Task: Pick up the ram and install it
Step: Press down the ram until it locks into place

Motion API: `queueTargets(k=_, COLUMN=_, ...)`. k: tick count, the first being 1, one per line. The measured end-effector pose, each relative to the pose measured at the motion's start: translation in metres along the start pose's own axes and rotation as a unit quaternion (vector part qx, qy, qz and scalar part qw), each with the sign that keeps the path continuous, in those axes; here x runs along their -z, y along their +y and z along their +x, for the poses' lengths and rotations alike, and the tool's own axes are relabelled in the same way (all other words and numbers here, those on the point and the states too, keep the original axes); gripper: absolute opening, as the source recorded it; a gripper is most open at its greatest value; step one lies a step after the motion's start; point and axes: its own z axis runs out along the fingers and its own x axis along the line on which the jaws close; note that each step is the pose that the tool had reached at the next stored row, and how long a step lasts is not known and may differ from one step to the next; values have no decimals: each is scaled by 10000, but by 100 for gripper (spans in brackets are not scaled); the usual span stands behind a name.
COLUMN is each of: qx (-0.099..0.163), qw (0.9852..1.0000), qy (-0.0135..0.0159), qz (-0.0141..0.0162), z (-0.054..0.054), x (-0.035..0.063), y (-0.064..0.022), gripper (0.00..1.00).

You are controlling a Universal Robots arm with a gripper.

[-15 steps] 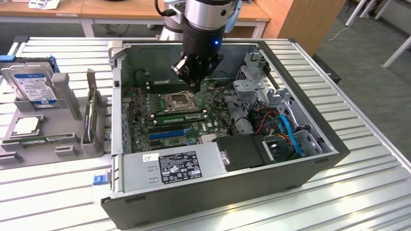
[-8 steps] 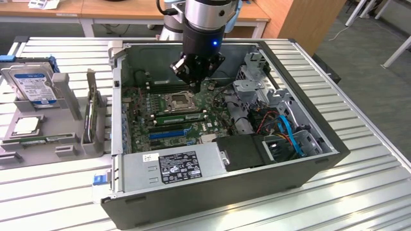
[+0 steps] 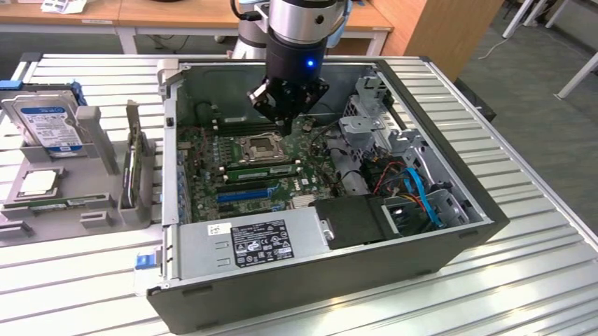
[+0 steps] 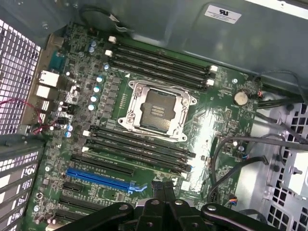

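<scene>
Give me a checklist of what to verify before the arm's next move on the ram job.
1. Case open on top: ok.
2. Gripper empty: ok, it is shut and nothing shows between its fingers.
3. Gripper over the ram: not ok. It hangs over the motherboard inside the case, while the ram lies in the tray at the exterior view's left.
4. Ram unobstructed: ok, nothing lies on it.
5. Slots free: cannot tell for all of them; those beside the case wall look empty.
6. Cables off the slots: ok, they run beside them.
</scene>
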Motion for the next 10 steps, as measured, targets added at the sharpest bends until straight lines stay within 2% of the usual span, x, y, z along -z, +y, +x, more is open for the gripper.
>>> queueTargets(k=7, qx=-15, qw=10000, qy=0, qz=1, z=0, x=0, y=0, gripper=10)
queueTargets(k=9, qx=-44, qw=10000, qy=16, qz=-3, z=1, x=-1, y=0, gripper=10)
queueTargets(k=10, qx=-77, qw=10000, qy=34, qz=-6, z=0, x=-1, y=0, gripper=10)
